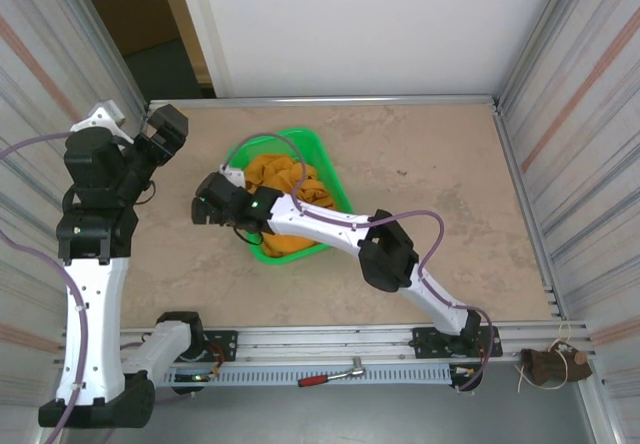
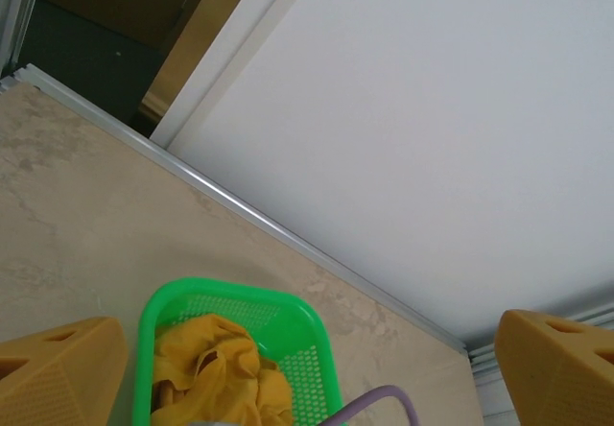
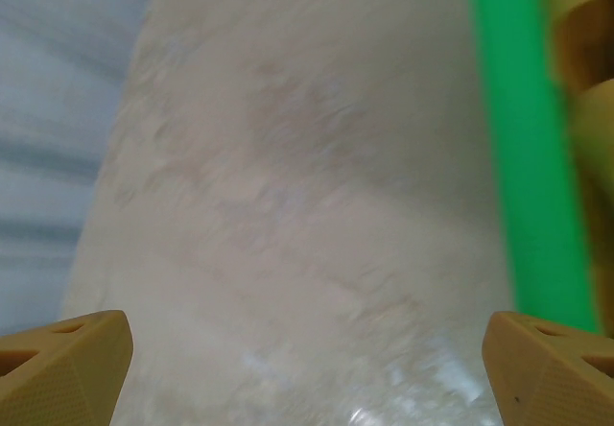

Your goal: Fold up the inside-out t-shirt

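Observation:
The inside-out t-shirt [image 1: 292,182] is an orange-yellow crumpled heap inside the green basket [image 1: 318,150] in the middle of the table. My right gripper [image 1: 203,209] hovers just left of the basket over bare tabletop, with the arm lying across the basket's near side. In the right wrist view the right gripper [image 3: 307,373] is open and empty, with the basket rim [image 3: 526,157] and a bit of t-shirt [image 3: 593,109] at the right. My left gripper [image 1: 166,127] is raised at the far left. The left gripper [image 2: 307,383] is open, pointing nearly level toward the back panel, with the basket [image 2: 317,335] and t-shirt [image 2: 216,373] at the bottom of its view.
Corrugated metal walls close in both sides, and a white panel [image 1: 370,24] stands behind the table's back rail [image 1: 320,101]. A red-handled tool [image 1: 330,374] lies on the front rail. A brown object [image 1: 548,364] sits at the near right corner.

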`<state>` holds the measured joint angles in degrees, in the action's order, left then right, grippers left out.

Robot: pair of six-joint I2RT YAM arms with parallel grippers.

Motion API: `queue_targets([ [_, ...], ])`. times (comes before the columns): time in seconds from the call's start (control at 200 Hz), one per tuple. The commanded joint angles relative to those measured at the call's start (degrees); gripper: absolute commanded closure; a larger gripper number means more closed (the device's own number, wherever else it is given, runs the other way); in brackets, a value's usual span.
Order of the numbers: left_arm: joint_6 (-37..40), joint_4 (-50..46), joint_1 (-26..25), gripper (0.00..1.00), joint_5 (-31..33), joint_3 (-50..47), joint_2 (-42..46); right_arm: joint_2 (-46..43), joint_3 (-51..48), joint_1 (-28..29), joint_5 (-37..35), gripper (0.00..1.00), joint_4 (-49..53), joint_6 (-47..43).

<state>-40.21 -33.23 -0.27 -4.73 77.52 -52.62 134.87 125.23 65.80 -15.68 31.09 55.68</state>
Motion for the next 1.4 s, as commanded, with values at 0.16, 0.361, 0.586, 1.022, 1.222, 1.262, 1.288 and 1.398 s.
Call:
queue_targets([
  [0.16,-0.1,-0.9,0.2,0.01,-0.5,-3.6,2.3,-7.4,-10.1,-9.3,-16.7,0.06,5.6,4.9],
  [0.361,-0.1,0.8,0.1,0.01,-1.2,-6.9,3.0,-17.7,-29.5,-20.2,-13.7,0.05,-0.6,-0.5],
  [0.586,0.6,2.1,-0.2,0.01,-2.9,-12.2,3.7,-26.5,-38.9,-38.8,-4.3,0.05,-3.7,-15.1],
  [1.022,4.7,7.0,-10.2,0.01,-2.1,-24.9,2.1,-32.6,-36.9,-46.0,15.0,0.07,-3.4,-21.1],
  [1.222,2.6,9.0,-13.1,0.01,-2.1,-27.9,-0.2,-19.5,-28.2,-43.5,7.6,0.09,-3.5,-16.7],
  [1.262,2.4,9.5,-13.6,0.01,-1.9,-28.2,-0.5,-17.1,-26.3,-43.6,5.2,0.09,-3.4,-15.8],
  [1.288,2.3,9.9,-13.9,0.01,-1.9,-28.3,-0.7,-15.7,-24.9,-43.6,3.9,0.09,-3.2,-15.4],
  [1.398,1.8,10.7,-14.5,0.01,-2.1,-28.7,-1.8,-9.8,-18.7,-44.5,-2.5,0.08,-0.9,-13.4],
])
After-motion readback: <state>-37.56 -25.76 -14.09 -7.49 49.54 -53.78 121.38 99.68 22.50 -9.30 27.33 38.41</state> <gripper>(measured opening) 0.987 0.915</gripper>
